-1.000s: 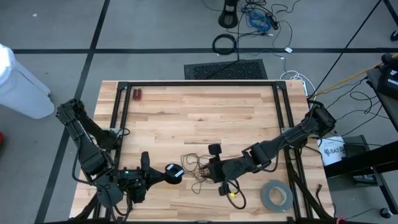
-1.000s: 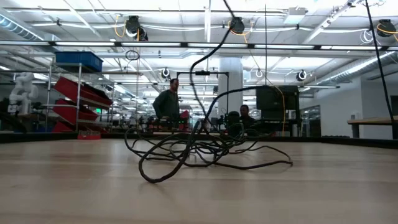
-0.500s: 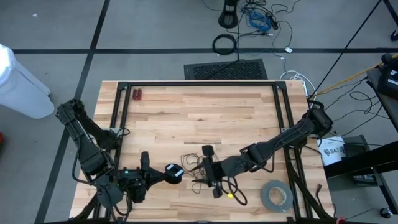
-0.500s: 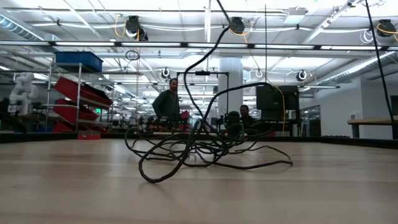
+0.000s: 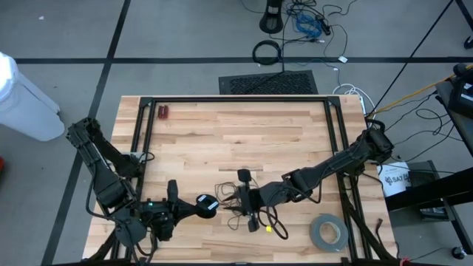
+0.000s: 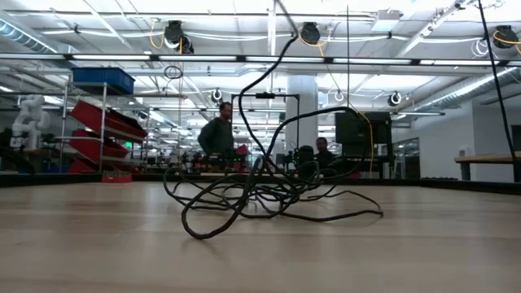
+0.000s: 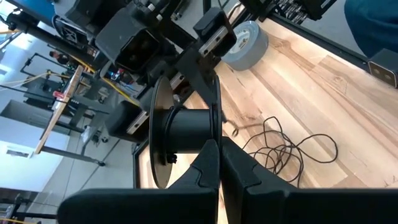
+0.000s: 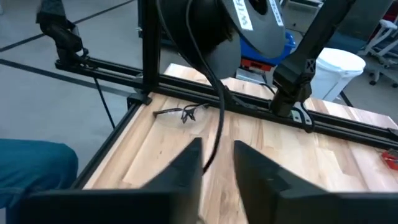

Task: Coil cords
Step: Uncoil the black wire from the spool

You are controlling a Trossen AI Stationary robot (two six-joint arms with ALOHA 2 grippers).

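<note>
**Presently: cord-winding station, items as they stand**

1. Cord [image 5: 230, 195]: thin, black, loose wiry strands in a tangle on the worktop [image 5: 236, 140], near the grey tape roll [image 5: 328, 232], on my left arm's side of it. Not yet coiled. One strand rises clear of the heap.
2. Right claw [image 5: 247, 201]: over the tangle, between spool and tape roll. A strand runs into it; I cannot tell whether it is pinched or free.
3. Left claw [image 5: 196, 206]: clamped on the black spool [image 5: 206, 205], farther from the tape roll, just beyond the tangle.
4. Spool as holder: hub looks bare, no turns of cord that I can see.

Handling note, my judgement: feed one strand at light tension, keeping it off the heap so that loops do not snag, and lay turns evenly.
</note>
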